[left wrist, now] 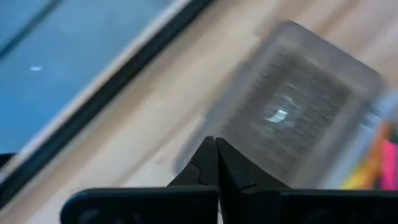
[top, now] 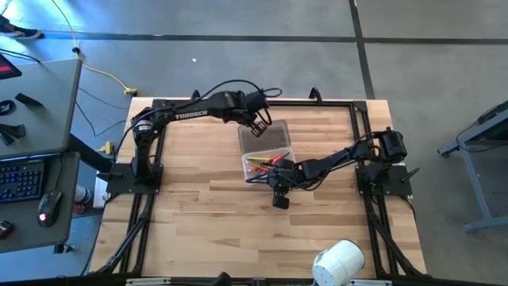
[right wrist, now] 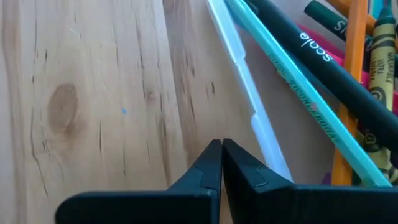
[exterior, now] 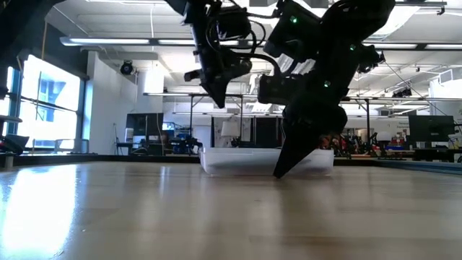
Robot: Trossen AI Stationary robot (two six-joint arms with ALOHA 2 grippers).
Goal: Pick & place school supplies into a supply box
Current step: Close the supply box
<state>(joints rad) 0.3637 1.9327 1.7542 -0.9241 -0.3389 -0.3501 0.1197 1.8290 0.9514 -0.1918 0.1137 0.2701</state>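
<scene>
The supply box [top: 266, 165] is a clear tray in the middle of the table, and its ribbed greyish lid [top: 265, 137] lies open on the far side. Pens and pencils [right wrist: 323, 68] lie in the tray: teal, black, orange and pink-red. My left gripper [left wrist: 216, 144] is shut and empty, raised above the lid's [left wrist: 292, 106] far edge [top: 258, 123]. My right gripper [right wrist: 222, 144] is shut too, pointing steeply down just outside the tray's clear wall [right wrist: 245, 81], its tip low at the table [exterior: 278, 173] by the box's near right corner. My right gripper's shut fingertips come down from above at a slant, right beside the tray's clear wall [right wrist: 264, 140]. Whether they touch the wall or the table top, I cannot tell. Nothing is between the fingers.
A fat white roll [top: 340, 262] lies near the table's front right corner. Black frame rails [top: 361, 135] run along the table's sides. A desk with a keyboard [top: 20, 179] stands beyond the left edge. Bare wood lies in front of the box.
</scene>
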